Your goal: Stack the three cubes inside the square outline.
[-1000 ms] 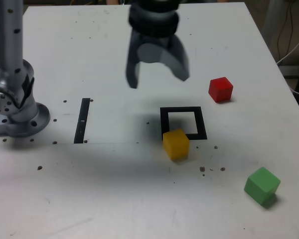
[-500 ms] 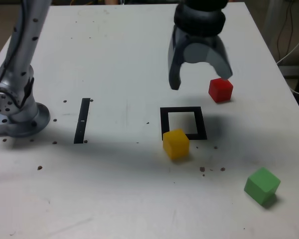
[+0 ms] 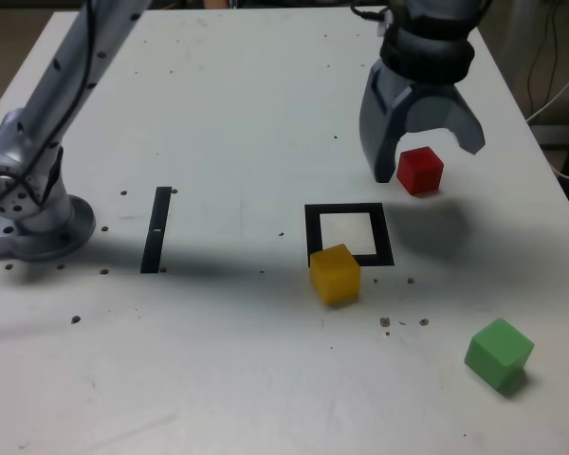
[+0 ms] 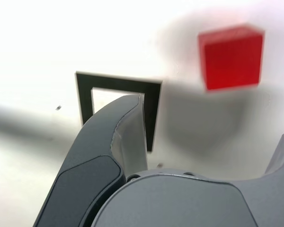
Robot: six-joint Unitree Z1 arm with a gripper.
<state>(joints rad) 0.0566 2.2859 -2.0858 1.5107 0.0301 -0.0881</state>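
No stacking yet: all three cubes loose, hand empty.

Exterior view: hand [image 3: 424, 161] hanging spread wide over red cube [image 3: 420, 171]; yellow cube [image 3: 335, 274] sitting on the square outline [image 3: 313, 226] edge; green cube [image 3: 499, 354] lying well apart on tabletop [image 3: 218, 123]. Wrist view: red cube [image 4: 232, 56] showing ungripped beyond the fingers [image 4: 125, 137], outline [image 4: 154, 111] beside it.

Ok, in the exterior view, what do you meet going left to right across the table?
Arm base → narrow black strip → yellow cube → open tool hanging over the red cube → green cube. The square outline overlaps the yellow cube's span, so I leave it unplaced.
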